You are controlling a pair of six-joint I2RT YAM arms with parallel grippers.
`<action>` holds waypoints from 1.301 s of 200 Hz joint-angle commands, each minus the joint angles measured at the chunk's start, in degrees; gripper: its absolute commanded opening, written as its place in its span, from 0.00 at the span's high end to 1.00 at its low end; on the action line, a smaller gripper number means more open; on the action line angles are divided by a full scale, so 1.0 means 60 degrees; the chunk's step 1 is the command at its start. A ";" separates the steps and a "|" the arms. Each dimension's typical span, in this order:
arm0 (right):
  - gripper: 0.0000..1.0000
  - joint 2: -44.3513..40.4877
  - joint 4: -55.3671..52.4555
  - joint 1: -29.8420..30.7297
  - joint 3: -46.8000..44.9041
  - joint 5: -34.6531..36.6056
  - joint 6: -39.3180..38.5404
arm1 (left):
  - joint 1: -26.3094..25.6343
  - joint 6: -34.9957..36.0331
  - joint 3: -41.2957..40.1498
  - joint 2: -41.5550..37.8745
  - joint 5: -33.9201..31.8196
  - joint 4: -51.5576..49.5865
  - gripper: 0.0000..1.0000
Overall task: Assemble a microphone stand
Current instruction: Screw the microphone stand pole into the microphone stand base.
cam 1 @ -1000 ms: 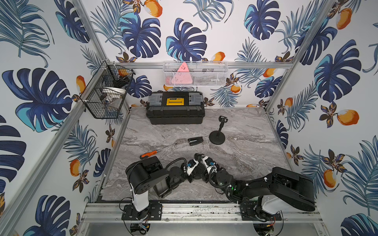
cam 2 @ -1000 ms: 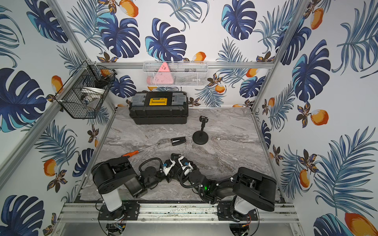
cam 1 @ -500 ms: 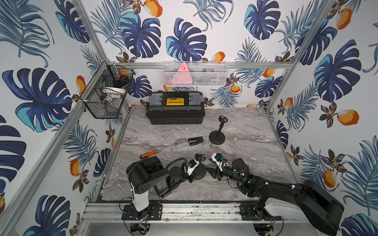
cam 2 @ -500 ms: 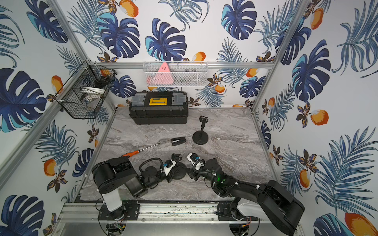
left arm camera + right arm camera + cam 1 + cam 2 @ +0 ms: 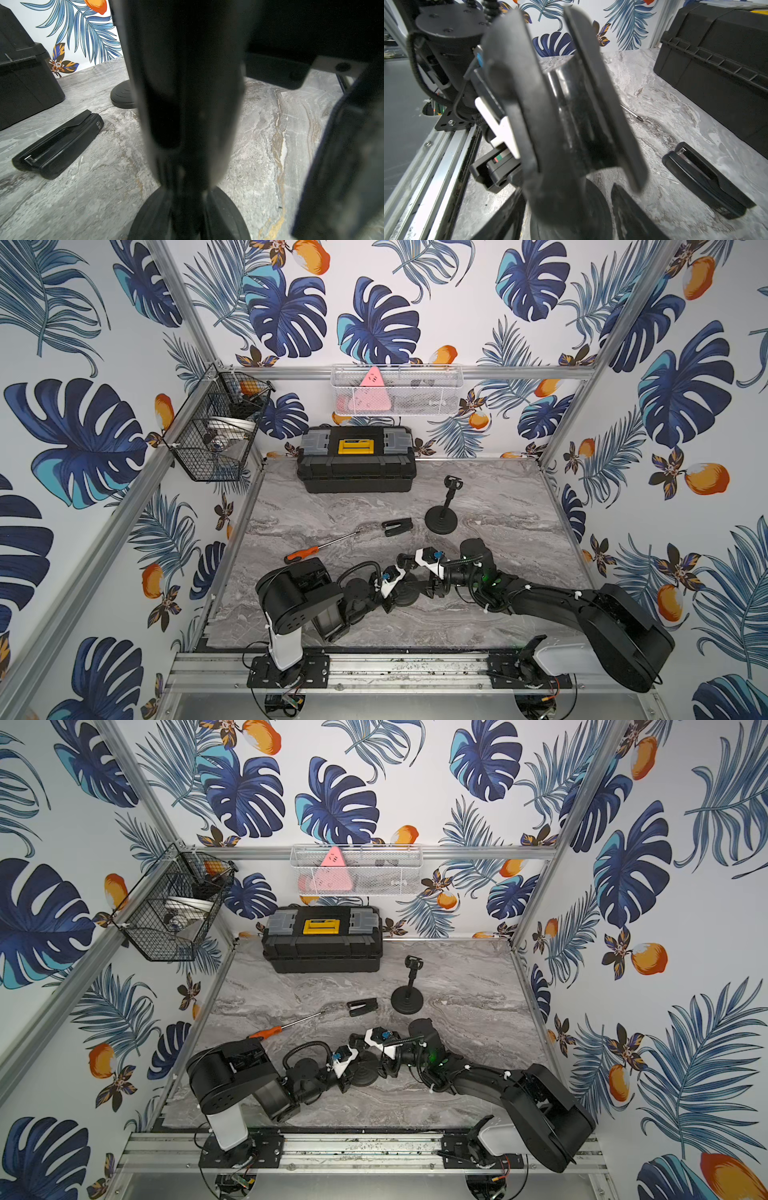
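Right arm [image 5: 548, 601]: unfolded within the last second, elbow swung out toward the front right corner of the worktop [image 5: 519, 506]; left arm [image 5: 299, 597] unchanged.

Item: stand post [image 5: 571, 116] on its round base [image 5: 405, 598], upright near the middle of the front edge.

Left pincer [image 5: 187, 182]: closed on the post low down, just above the base.

Right pincer [image 5: 583, 178]: jaws stood either side of the post higher up; whether they pressed it could not be told (view blurred).

Loose object: stapler [image 5: 397, 526], flat toward the worktop's centre, well apart from both pincers. A screwdriver [image 5: 320, 548] lay near it, and a second stand [image 5: 441, 521] stood just beside it toward the right edge.

Hazards, as judged: two pincers crowded on one short post could knock together. A twist from the right against a slack left hold would spin or tip the base. The clip was already at the top of the post.
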 commanded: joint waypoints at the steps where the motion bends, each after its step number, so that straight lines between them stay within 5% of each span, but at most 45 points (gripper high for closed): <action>1: 0.40 0.0315 0.0508 -0.0073 0.0167 -0.0798 -0.0256 | -0.0011 0.0140 0.0060 0.0074 0.0200 0.0254 0.92; 87: 0.58 0.0686 0.1141 -0.0220 0.0365 -0.1396 0.0086 | -0.0011 0.0111 0.0067 0.0136 0.0126 0.0254 0.90; 144: 1.00 0.1026 0.1886 -0.0218 0.0122 -0.1586 0.0374 | -0.0012 0.0100 0.0062 0.0202 0.0054 0.0254 0.88; 168: 1.00 0.1253 0.2548 -0.0198 -0.0144 -0.1455 0.0797 | -0.0011 0.0127 0.0032 0.0150 0.0009 0.0254 0.88; 201: 1.00 0.1377 0.4121 0.0073 -0.1007 0.0007 0.1381 | -0.0011 0.0111 -0.0041 0.0098 -0.0127 0.0254 0.87; 233: 1.00 0.1099 0.3718 0.0582 -0.1259 0.2029 0.2065 | -0.0011 0.0025 -0.0093 -0.0012 -0.0235 0.0254 0.61; 260: 1.00 0.1068 0.4054 0.1200 -0.1611 0.3623 0.2540 | -0.0011 -0.0036 -0.0216 -0.0349 -0.0357 0.0254 0.52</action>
